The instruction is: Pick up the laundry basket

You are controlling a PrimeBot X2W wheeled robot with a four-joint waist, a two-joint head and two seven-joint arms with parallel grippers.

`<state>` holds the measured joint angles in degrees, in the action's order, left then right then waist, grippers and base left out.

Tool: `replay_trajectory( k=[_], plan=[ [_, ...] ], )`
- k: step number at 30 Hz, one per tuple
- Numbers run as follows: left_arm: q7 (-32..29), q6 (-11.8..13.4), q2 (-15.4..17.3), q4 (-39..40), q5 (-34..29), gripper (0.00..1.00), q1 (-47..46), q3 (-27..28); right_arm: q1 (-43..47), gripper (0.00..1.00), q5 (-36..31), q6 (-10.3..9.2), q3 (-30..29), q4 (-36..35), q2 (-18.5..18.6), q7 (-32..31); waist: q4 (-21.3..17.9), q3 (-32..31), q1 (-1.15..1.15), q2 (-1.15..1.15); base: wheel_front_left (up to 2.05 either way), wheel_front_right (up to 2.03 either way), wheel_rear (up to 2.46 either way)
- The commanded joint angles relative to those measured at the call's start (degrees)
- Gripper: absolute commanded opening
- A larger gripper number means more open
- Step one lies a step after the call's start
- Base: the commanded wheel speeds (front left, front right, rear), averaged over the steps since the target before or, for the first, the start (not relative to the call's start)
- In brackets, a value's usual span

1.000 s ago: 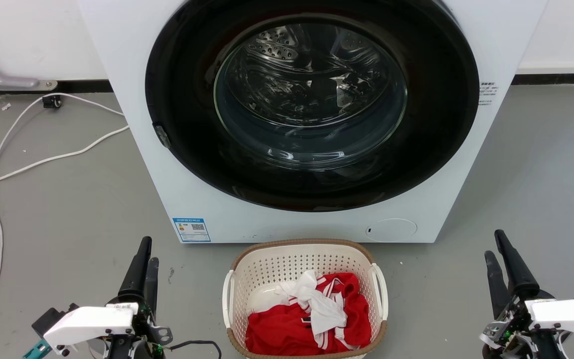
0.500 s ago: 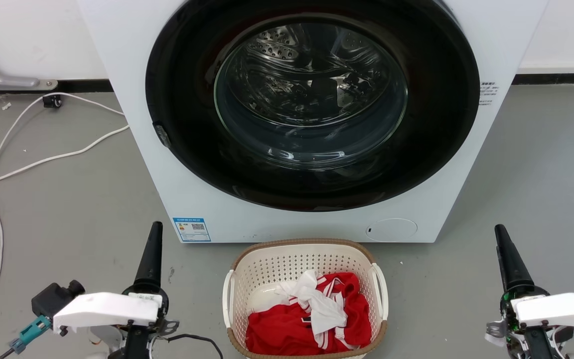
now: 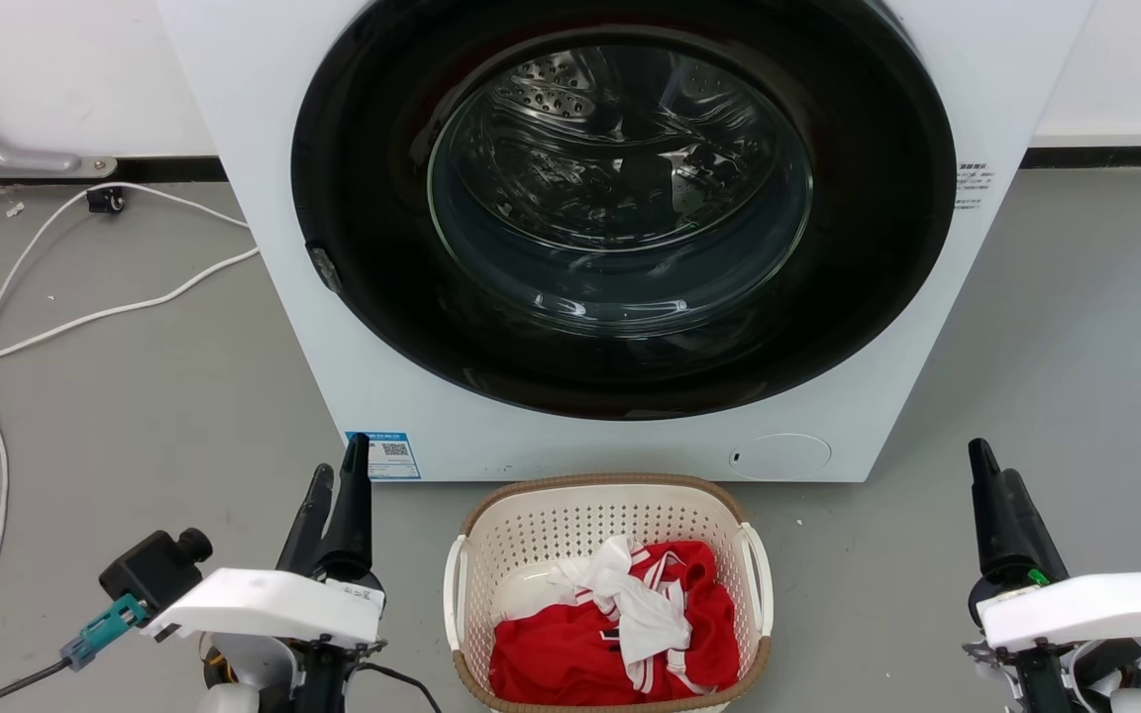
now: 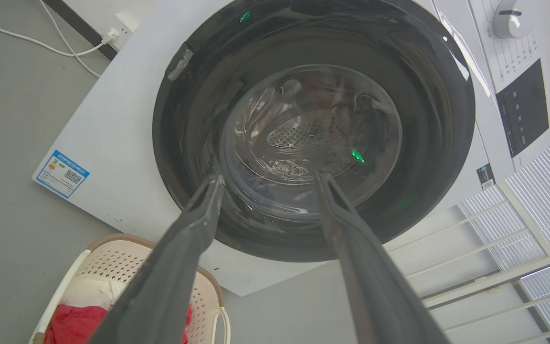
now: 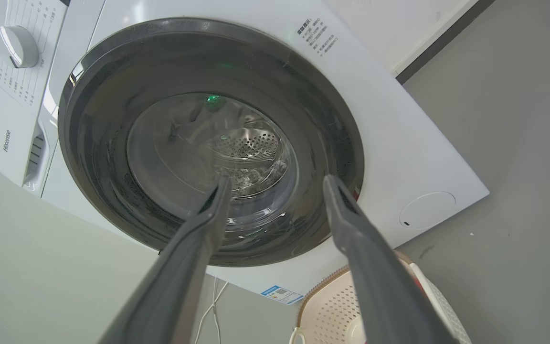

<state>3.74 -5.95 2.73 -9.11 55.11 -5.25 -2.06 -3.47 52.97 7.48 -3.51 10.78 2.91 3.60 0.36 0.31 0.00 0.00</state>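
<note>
The laundry basket (image 3: 580, 520) stood upright on the grey floor (image 3: 135, 416), opening facing up, just on the near side of the white washing machine (image 3: 263, 149) and below its round glass door (image 3: 620, 188). Its two white handles sat on its left and right sides. Its near rim lay at the bottom edge of the head view, and its long axis ran from left to right. A red garment (image 3: 570, 654) with a white cloth (image 3: 635, 604) on top lay inside, heaped toward the near end.

The left claw (image 3: 341, 456) hung to the left of the basket, apart from it, fingers pointing toward the machine. In the left wrist view its two fingers were spread, with nothing between them. The right claw (image 3: 988, 465) hung well to the right of the basket, also pointing far. In the right wrist view its fingers were likewise spread and empty.

A white cable (image 3: 85, 317) ran across the floor at the far left.
</note>
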Motion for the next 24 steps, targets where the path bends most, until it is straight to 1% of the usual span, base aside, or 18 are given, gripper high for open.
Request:
replay_trajectory(
  k=[1, 8, 14, 24],
  plan=[
    [0.6, 0.3, 0.2, 0.7, -2.5, 1.00, -1.5, -0.6, -0.6, 1.00, -3.2, 0.01, 0.2, -1.1, 0.1, 0.7, 0.0, 0.0, 0.00, 0.00, 0.00, 0.00, 0.00],
    [1.9, 1.1, 0.2, 0.2, -9.5, 1.00, -1.8, -1.9, -0.4, 1.00, -13.0, 0.01, 0.8, -1.7, 0.0, 2.0, 0.1, 0.0, 0.00, 0.00, 0.00, 0.00, 0.00],
    [2.9, 2.4, 0.2, 0.0, -15.2, 1.00, -2.0, -2.7, -0.2, 1.00, -20.6, 0.01, 1.2, -1.7, 0.0, 3.0, 0.2, 0.0, 0.00, 0.00, 0.00, 0.00, 0.00],
    [4.5, 3.6, 0.2, -0.4, -22.9, 1.00, -2.3, -3.7, 0.2, 1.00, -29.2, 0.01, 1.8, -2.7, 0.0, 3.5, 0.3, 0.1, 0.00, 0.00, 0.00, 0.00, 0.00]
  ],
)
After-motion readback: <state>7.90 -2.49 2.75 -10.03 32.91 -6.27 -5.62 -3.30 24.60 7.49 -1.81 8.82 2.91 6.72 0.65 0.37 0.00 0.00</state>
